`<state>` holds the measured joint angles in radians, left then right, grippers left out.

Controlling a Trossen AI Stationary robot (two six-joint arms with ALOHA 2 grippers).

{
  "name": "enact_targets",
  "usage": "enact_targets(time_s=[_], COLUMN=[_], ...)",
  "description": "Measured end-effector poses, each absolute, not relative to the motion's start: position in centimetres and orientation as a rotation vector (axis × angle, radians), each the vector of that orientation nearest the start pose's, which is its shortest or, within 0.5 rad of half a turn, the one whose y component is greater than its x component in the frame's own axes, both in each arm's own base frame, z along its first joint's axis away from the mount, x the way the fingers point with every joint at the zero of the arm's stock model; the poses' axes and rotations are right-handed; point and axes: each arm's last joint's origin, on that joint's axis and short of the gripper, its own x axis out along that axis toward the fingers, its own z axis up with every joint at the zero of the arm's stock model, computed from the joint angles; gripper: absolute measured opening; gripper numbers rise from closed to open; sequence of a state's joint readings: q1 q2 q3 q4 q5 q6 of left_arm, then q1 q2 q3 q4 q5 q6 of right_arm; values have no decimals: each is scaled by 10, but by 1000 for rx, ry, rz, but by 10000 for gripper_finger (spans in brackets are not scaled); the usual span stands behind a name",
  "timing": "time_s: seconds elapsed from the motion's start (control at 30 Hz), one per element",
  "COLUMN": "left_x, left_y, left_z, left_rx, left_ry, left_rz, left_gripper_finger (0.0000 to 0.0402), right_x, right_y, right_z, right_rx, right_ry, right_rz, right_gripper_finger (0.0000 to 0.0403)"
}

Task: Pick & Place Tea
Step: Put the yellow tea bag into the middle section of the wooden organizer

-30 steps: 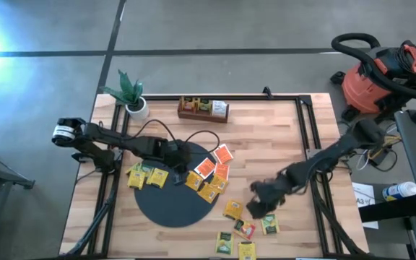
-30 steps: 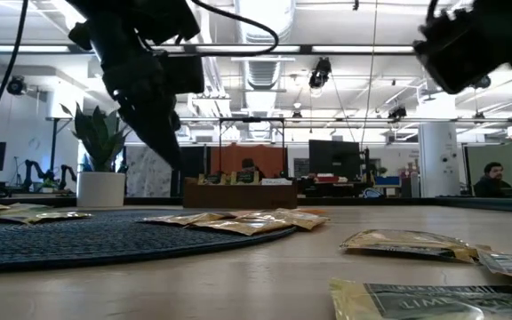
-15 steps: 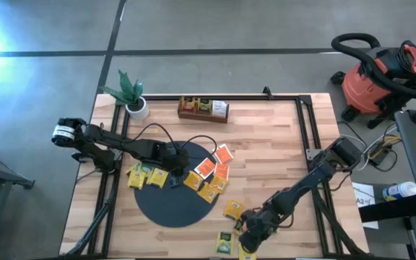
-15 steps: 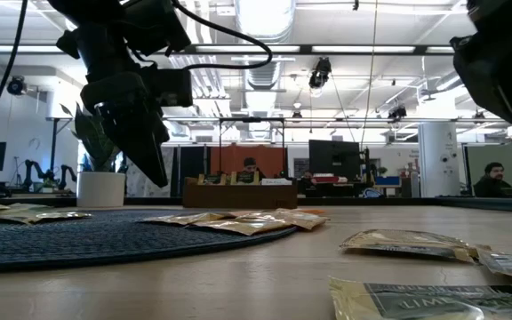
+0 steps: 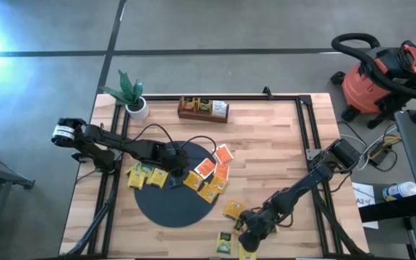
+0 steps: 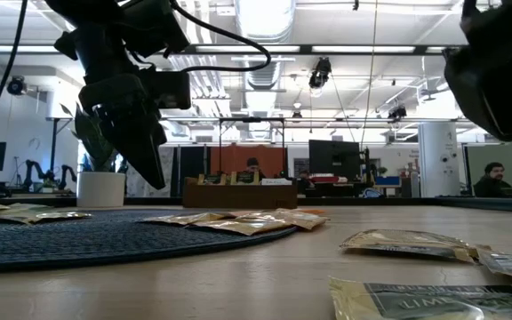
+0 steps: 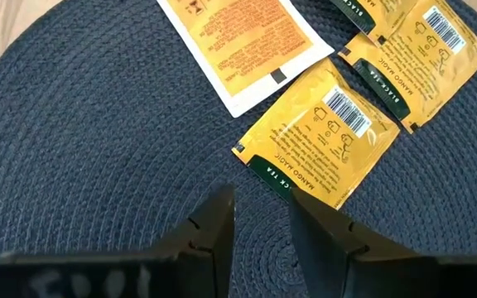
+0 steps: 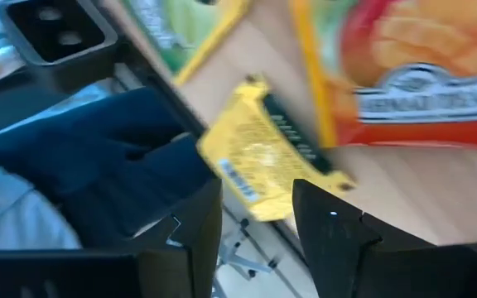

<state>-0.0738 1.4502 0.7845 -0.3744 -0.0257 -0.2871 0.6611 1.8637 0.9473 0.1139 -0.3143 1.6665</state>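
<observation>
Tea packets lie flat in yellow, orange-red and green. Some (image 5: 211,173) lie across the black round mat (image 5: 172,202); others (image 5: 232,210) lie on the bare wood near the near edge. My left gripper (image 5: 176,164) hangs open above the mat, tilted down. Just beyond its fingertips (image 7: 259,236) lies a yellow packet (image 7: 325,136), with nothing between the fingers. My right gripper (image 5: 250,236) is open and low over the near-edge packets. A yellow packet (image 8: 263,161) lies just ahead of its gap (image 8: 257,228), beside an orange-red one (image 8: 412,83).
The brown wooden tray (image 5: 203,108) holding packets and a potted plant (image 5: 131,97) stand at the table's far side. A red shop vacuum (image 5: 381,76) stands on the floor beyond the right edge. Black rails (image 5: 309,130) run along the table's sides.
My right gripper has swung from the bare wood right of the mat toward the table's near edge and leftward. It has sunk low over the packets there and stayed open. The packets have kept their places.
</observation>
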Motion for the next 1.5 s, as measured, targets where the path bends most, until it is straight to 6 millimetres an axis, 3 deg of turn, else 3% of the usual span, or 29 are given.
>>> enact_targets(time_s=[0.17,0.43,0.63,0.93,1.27,1.37,1.5], left_x=[266,266,266,265,265,265,266], left_y=[-19,-19,-19,-19,-19,-19,-19], left_z=[178,178,177,177,177,177,177], left_rx=[-207,-206,-204,-217,-236,-255,-281], left_ry=[1036,1036,1038,1040,1040,1039,1027], left_rz=[105,105,105,113,124,135,146], left_gripper_finger=[110,110,110,110,110,110,110], right_x=[278,286,284,294,327,338,345], right_y=[229,236,230,190,110,91,84], right_z=[127,102,103,107,111,119,132], right_rx=[1293,1310,1228,1050,890,856,768], right_ry=[1341,1351,1351,1281,1079,1031,1021], right_rz=[18,40,-10,-152,-333,-323,-260], right_gripper_finger=[146,146,146,146,146,146,146])
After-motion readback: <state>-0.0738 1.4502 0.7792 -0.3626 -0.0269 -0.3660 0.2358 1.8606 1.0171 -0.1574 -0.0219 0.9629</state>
